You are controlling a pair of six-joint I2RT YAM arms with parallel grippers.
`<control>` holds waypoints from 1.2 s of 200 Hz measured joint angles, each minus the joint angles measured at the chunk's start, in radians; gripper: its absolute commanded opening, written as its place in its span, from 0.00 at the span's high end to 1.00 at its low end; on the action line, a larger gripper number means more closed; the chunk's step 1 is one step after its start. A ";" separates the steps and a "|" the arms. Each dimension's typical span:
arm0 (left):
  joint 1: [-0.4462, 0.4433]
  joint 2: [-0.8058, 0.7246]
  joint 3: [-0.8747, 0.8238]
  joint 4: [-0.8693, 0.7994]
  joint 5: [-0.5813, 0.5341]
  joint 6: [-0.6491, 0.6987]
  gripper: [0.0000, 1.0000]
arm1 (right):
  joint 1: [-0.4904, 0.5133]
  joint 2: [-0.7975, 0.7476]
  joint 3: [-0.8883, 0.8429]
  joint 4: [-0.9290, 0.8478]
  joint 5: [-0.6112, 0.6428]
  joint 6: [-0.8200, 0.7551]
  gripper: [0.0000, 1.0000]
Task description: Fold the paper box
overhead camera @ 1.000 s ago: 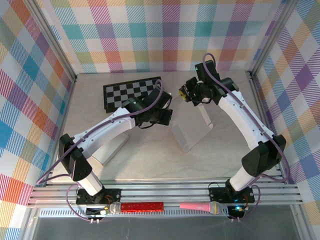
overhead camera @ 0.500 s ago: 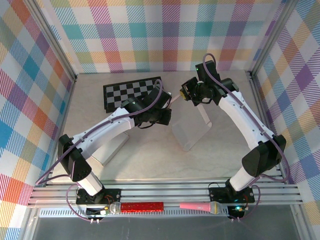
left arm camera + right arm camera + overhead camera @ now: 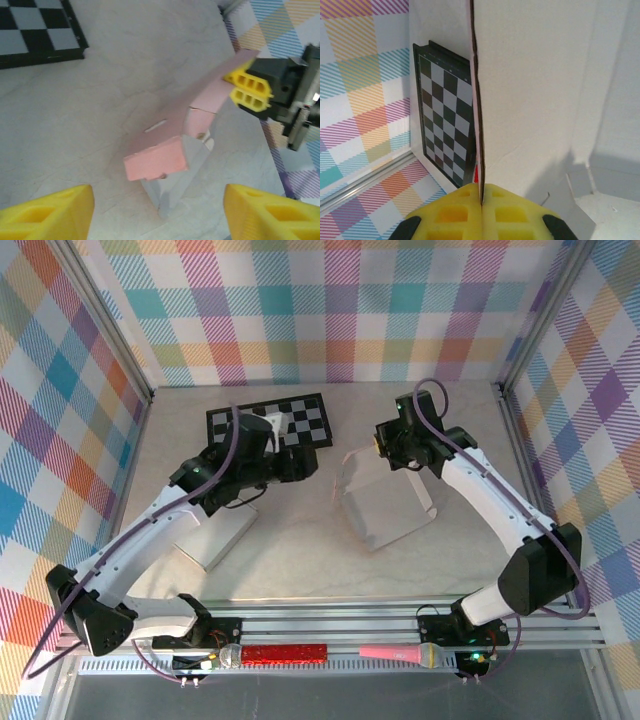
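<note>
Pads of my right claw (image 3: 481, 202) are pressed flat together on the edge of a raised panel of the paper box (image 3: 530, 75), so that claw is clamped on the box. From its wrist camera the panel runs straight up and away from the pads, white face to the right, and the chessboard (image 3: 445, 115) lies to the left of them.

From above, I see the right claw (image 3: 381, 445) gripping the box's upper left flap, with the rest of the paper box (image 3: 385, 505) spread on the worktop (image 3: 300, 555) below it.

My left claw (image 3: 305, 465) sits just left of the box and is apart from it. On its wrist camera the left claw (image 3: 160, 217) is spread wide, its yellow fingertips (image 3: 50, 210) far apart at the lower corners with nothing between them. Ahead of it the paper box (image 3: 165, 155) stands partly folded: a pink flap tilts toward me, and a long pink panel rises to the upper right, where the right claw (image 3: 248, 90) pinches it. The chessboard (image 3: 35, 30) lies well ahead and to the left, flat on the worktop (image 3: 100, 100).
</note>
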 measured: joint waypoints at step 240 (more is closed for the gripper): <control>0.192 0.056 -0.412 0.116 0.169 0.097 0.60 | 0.036 0.195 -0.483 1.072 -0.320 -0.180 1.00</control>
